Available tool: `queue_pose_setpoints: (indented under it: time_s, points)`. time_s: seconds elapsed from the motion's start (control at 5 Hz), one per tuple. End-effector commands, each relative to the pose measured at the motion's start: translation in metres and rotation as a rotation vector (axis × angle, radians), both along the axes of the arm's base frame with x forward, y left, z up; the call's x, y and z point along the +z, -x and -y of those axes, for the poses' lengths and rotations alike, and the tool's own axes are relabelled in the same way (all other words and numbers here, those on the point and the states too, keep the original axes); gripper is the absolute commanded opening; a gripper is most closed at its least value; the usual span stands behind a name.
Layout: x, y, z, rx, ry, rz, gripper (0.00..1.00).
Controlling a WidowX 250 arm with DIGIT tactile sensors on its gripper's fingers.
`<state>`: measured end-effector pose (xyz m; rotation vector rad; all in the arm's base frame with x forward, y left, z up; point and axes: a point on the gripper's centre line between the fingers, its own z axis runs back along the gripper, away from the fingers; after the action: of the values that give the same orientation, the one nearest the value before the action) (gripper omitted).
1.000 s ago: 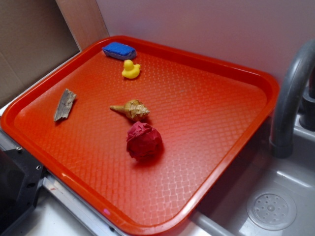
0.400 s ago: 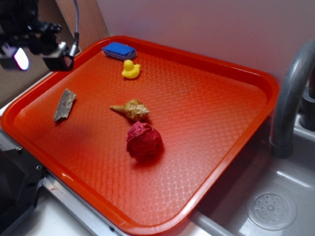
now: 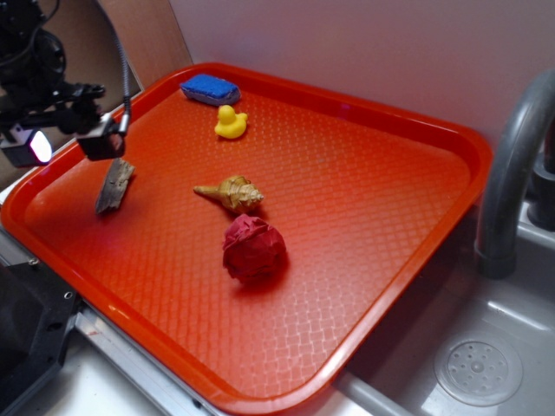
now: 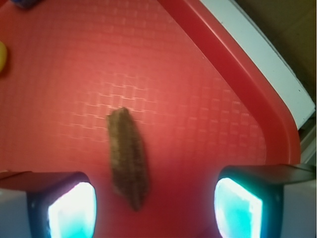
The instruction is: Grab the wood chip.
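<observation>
The wood chip [image 3: 114,185] is a flat grey-brown sliver lying at the left side of the red tray [image 3: 373,208]. My gripper [image 3: 69,143] hangs just above its far end, inside the tray's left rim. In the wrist view the wood chip [image 4: 128,157] lies lengthwise below me, its near tip between my two lit pads [image 4: 72,210], nearer the left one. The jaws stand wide apart and hold nothing.
On the tray are a tan spiral seashell [image 3: 231,192], a crumpled red ball [image 3: 253,247], a yellow duck [image 3: 230,122] and a blue block [image 3: 210,88]. A grey faucet pipe [image 3: 512,173] and a sink drain [image 3: 478,371] are at the right. A wall stands behind.
My gripper came in from the upper left and has dropped down toward the wood chip. Nothing on the tray has moved.
</observation>
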<state>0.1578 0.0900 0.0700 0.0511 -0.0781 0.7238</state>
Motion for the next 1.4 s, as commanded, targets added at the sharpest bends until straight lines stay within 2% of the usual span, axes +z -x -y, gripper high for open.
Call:
queue_pose_setpoints:
  time_s: [0.0,0.2,0.4,0.8,1.0,1.2]
  points:
    - [-0.032,-0.009,0.012,-0.162,0.044,-0.048,1.0]
    - [-0.052,-0.015,0.023,-0.179,0.074,-0.119,1.0]
    - [-0.061,-0.017,0.024,-0.172,0.065,-0.154,1.0]
    - [-0.066,-0.019,0.028,-0.191,0.047,-0.18,1.0]
    - [-0.067,-0.018,0.027,-0.201,0.065,-0.17,0.1]
    - [-0.068,-0.02,0.024,-0.183,0.044,-0.178,0.0]
